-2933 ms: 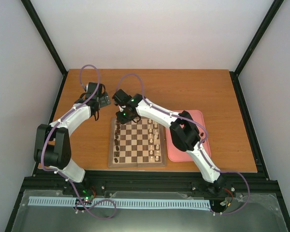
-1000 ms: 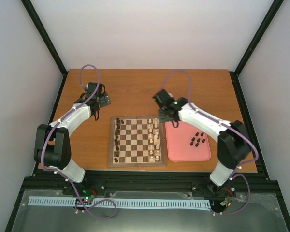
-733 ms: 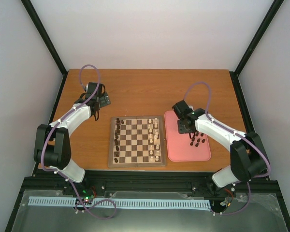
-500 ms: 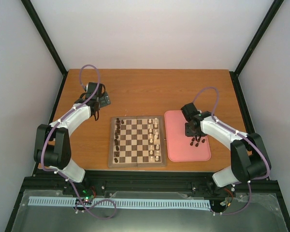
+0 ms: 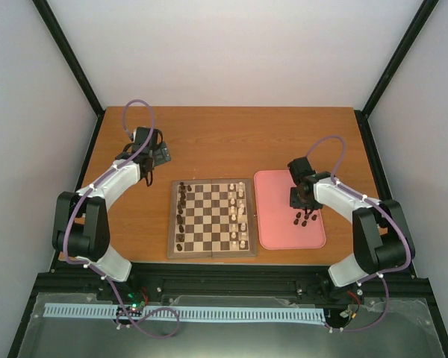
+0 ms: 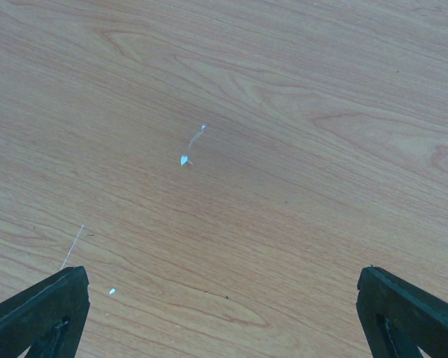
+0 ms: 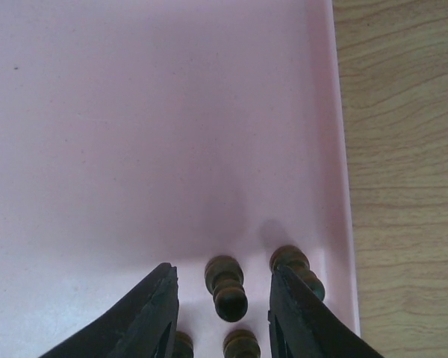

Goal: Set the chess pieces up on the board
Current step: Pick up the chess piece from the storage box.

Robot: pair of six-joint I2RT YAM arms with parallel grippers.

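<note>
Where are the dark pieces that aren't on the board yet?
Top view: the leftover dark pieces sit on the pink tray right of the board, beneath the right gripper.

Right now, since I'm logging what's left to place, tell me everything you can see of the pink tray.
The pink tray is a flat, matte, plastic-looking rectangle with rounded corners and a low rim, lying on the wooden table just right of the board. A few dark chess pieces stand clustered toward its right side; the right gripper hangs open over them.
</note>
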